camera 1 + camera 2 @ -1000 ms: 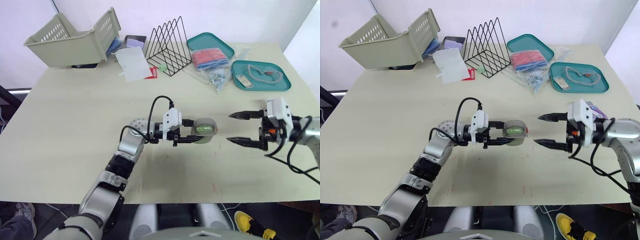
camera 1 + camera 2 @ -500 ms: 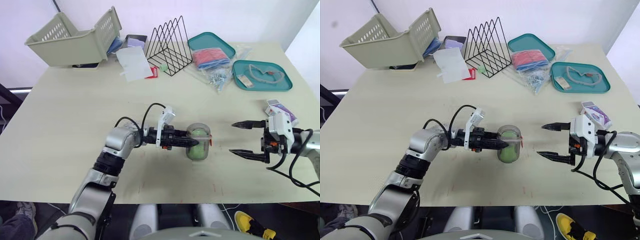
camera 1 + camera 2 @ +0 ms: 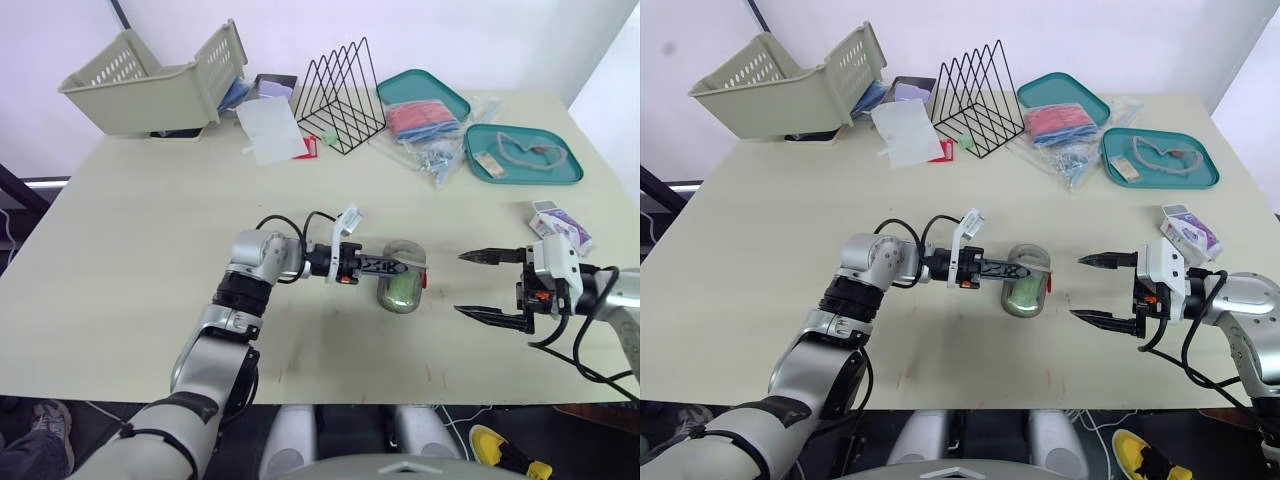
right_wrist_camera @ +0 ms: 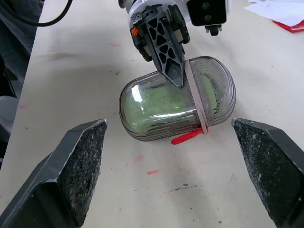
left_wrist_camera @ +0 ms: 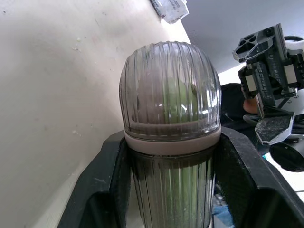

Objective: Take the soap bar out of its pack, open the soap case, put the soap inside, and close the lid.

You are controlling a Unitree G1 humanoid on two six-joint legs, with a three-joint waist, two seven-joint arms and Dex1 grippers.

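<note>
My left hand [image 3: 396,268] pinches the shut soap case [image 3: 400,293], which lies on its side on the bench [image 3: 140,240] with the green soap [image 4: 159,102] inside. My right hand [image 3: 462,284] is spread wide at the case's 3 o'clock, near it but apart.

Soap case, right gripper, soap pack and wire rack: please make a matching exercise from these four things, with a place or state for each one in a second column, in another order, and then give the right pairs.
Things
1. soap case
2. right gripper
3. soap pack
4. wire rack

Places or states
A. open, touching nothing
B. lies near the right edge of the table
C. stands at the far side of the table
D. lid shut, green soap inside, held by the left gripper

Pairs: 1-D, 2-A, 3-B, 4-C
</note>
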